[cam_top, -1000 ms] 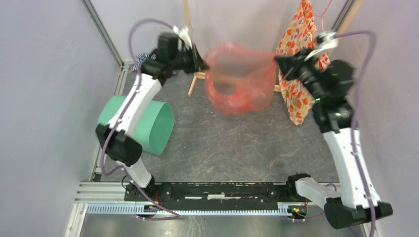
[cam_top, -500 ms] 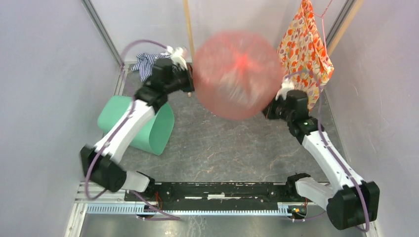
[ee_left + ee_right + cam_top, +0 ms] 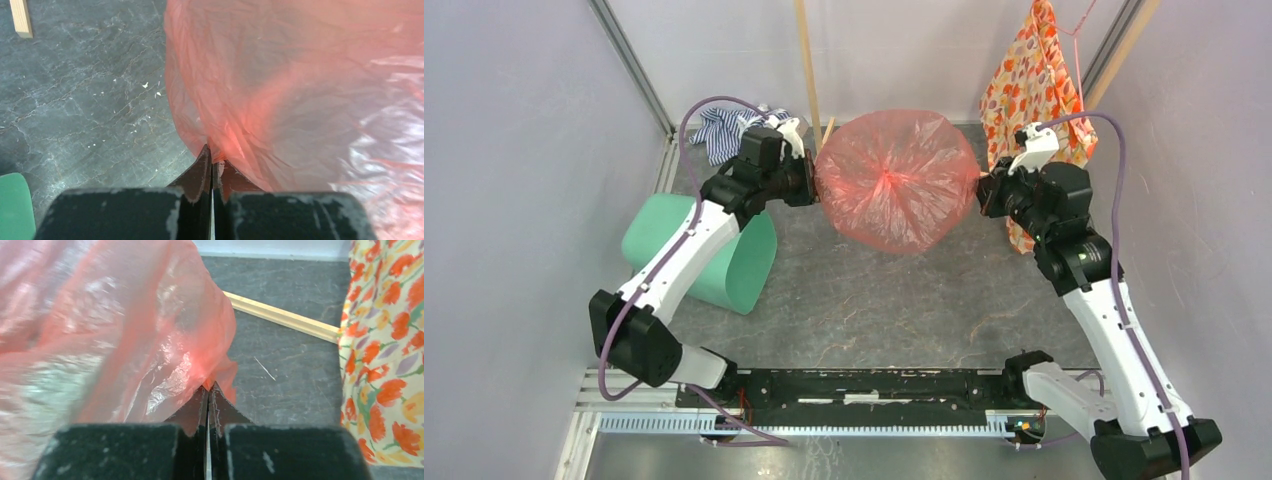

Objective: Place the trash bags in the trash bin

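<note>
Top external view: the grey tabletop [image 3: 874, 300] carries the whole setup, with both arms reaching toward its far half.

1. The trash bag [image 3: 894, 180] is the largest item in play. It hangs ballooned above the far middle of the tabletop, stretched between the two claws, with its long axis running left to right. It is not in the bin and touches nothing on the tabletop that can be seen.

2. The trash bin [image 3: 734, 265] lies on its side at the left, its mouth turned toward the right. It sits to the left of the bag and nearer, well apart from it. This is judged the deciding relation: the bag must travel left and toward the near side, then go in sideways unless the bin is righted.

3. The left arm is the nearer one; its forearm passes directly over the bin. The right arm is on the far side of the bag from the bin.

4. The left claw [image 3: 809, 180] is clamped on the bag's left edge, jaws pressed together on a pinch of film, as the left wrist view confirms. The right claw [image 3: 982, 195] is likewise clamped on the right edge.

5. A floral cloth [image 3: 1034, 70] hangs just behind the right claw at the far right; snagging is a risk. A striped cloth [image 3: 719, 125] lies at the far left.
</note>
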